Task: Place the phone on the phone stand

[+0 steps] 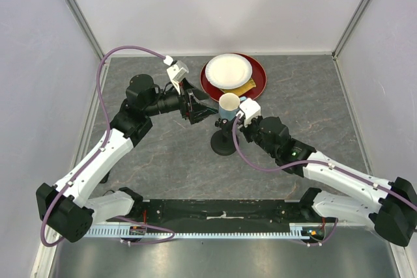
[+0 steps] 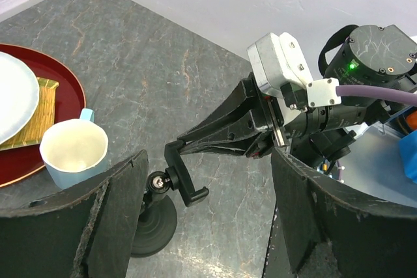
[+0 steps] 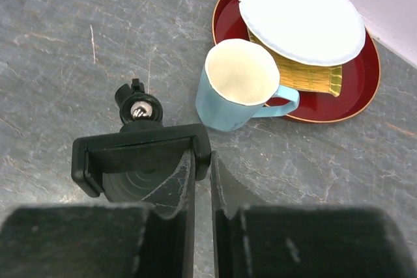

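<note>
Right gripper (image 3: 202,161) pinched near-closed on stand (image 3: 130,151) clamp edge, mid tabletop. Left gripper (image 2: 208,161) wide open, empty, near stand. Phone not visible in any view. Steady stand by clamp, no sideways pull: base could tip. Mug (image 3: 238,89) just beside, don't nudge.

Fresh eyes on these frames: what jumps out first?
Mid-table, the right gripper appears to pinch the clamp head of the black phone stand, while the left gripper hangs wide open opposite, holding nothing. Just beyond the stand sit a blue mug and a white plate over a red plate.
</note>
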`<state>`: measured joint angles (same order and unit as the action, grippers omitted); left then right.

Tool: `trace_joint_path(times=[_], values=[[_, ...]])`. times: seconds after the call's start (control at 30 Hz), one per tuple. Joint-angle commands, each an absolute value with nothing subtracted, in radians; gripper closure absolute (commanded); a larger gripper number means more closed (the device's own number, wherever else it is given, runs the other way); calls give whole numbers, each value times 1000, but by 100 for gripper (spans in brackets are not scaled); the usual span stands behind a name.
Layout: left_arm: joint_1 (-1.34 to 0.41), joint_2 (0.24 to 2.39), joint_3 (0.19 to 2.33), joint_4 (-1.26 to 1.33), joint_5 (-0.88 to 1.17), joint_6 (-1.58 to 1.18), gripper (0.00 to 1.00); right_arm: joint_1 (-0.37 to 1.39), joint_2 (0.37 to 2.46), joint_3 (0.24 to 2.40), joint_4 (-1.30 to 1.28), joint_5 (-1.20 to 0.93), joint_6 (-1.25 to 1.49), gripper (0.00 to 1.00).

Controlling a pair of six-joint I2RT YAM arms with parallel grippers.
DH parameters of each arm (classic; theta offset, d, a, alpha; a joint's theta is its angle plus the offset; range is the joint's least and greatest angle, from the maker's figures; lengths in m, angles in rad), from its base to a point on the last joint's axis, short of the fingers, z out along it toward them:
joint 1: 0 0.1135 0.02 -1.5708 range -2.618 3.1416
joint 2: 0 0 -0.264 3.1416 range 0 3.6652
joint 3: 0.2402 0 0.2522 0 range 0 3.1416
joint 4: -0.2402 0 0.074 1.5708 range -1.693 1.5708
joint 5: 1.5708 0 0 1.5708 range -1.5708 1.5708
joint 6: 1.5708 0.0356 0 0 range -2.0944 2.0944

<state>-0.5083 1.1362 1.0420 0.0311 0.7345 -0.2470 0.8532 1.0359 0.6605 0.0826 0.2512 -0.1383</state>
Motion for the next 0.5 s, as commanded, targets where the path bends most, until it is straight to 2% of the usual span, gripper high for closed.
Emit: trace_joint_path(times=[0.0,0.07,0.27,0.47], values=[[-512,1129,1089,31,732,-215,18,853,1065,666,104,199,-100,92],[-512,1123,1082,38,729,-215,18,854,1075,682,84,189,-48,100],[-512,1126,1085,28,701,-215,18,853,1089,706,35,192,167,100],[-512,1126,1089,14,661,-224,19,880,1112,710,-41,403,446,100]])
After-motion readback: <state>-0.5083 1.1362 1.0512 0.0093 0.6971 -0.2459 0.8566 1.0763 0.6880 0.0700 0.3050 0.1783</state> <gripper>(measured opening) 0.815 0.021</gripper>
